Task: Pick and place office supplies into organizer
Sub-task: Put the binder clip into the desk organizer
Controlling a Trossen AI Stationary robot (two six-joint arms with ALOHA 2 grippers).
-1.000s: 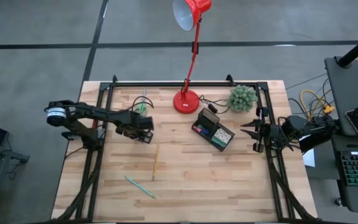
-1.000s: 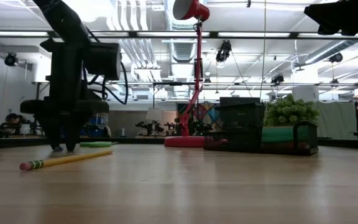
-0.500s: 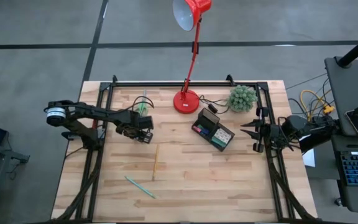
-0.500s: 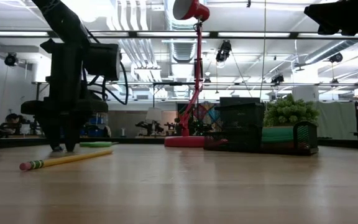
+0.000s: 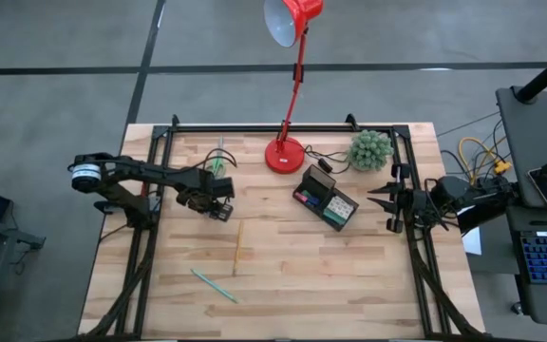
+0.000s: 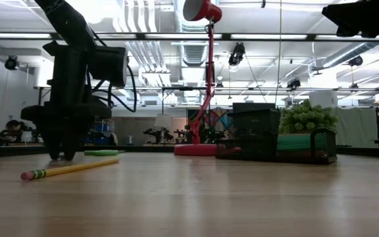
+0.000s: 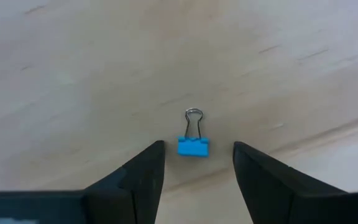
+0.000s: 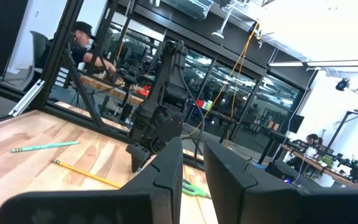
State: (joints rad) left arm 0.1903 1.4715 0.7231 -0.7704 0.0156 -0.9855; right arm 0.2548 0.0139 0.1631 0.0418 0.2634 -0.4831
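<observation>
Left pincer [image 7: 196, 163] shifted slightly. Fingers spread, straddling the blue binder clip [image 7: 193, 146] for a pinch. Right pincer [image 5: 390, 210] parked, nearly pressed together.

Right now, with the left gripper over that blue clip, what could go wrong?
The blue binder clip lies flat between the open left gripper fingers; being small and low, it could slip or skid away as they close. Its wire handle points away, so a shallow grasp might pinch only the edge.

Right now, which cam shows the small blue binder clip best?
Left wrist view: the blue binder clip with its wire handle lies on bare wood, centred between the open left gripper fingers, untouched. In the high and low views that gripper hides it; the right wrist view doesn't resolve it.
</observation>
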